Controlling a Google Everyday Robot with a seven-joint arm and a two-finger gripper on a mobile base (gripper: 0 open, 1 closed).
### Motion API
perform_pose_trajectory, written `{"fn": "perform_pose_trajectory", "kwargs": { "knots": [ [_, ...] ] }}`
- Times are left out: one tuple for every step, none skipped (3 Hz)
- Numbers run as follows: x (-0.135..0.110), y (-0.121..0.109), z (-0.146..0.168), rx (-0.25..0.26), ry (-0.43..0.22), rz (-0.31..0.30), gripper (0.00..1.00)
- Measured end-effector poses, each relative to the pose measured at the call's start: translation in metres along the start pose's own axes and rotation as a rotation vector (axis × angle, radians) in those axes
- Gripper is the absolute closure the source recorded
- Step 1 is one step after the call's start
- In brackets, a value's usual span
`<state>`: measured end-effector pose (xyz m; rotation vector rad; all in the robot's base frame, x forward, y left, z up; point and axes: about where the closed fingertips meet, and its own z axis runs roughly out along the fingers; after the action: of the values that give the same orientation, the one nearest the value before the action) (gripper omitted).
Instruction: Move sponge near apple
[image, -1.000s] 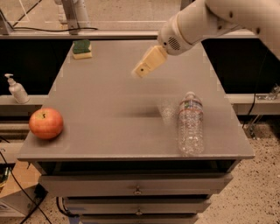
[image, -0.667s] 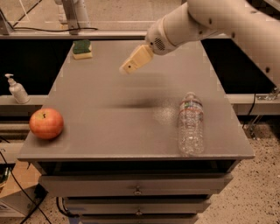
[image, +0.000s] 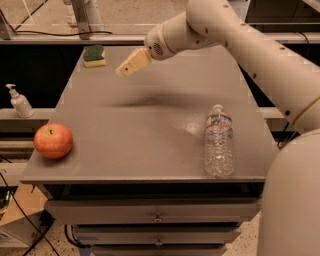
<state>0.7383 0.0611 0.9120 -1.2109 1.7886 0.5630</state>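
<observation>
sponge (image: 94, 55) sits flat at far-left corner of the table (image: 150, 125), green side up, nothing touching it. apple (image: 53, 141) is at near-left corner, close to the front edge. Same side of the table but well apart from sponge, so goal not met yet. gripper (image: 132, 62) hangs in the air just right of the sponge, above the tabletop, tipped down-left toward it, no contact. Can't tell if it's open or closed from this angle; no obj seen in it. Progress est.: early, approach phase only. Left to do: close the gap to sponge, grasp, carry it toward the front along the left side, put it down beside apple w/o bumping it. Apple is round and near the edge, so prob rolls off if nudged. plastic bottle (image: 219, 147) lies on the right side toward the front, clear of that path. soap dispenser (image: 20, 102) is off the table to the left, not relevant.
</observation>
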Motion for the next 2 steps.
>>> {"fn": "perform_pose_trajectory", "kwargs": {
  "knots": [
    [-0.011,-0.012,0.034,-0.018,-0.033,-0.006,0.0],
    [-0.025,-0.018,0.061,-0.026,-0.087,0.023,0.0]
  ]
}}
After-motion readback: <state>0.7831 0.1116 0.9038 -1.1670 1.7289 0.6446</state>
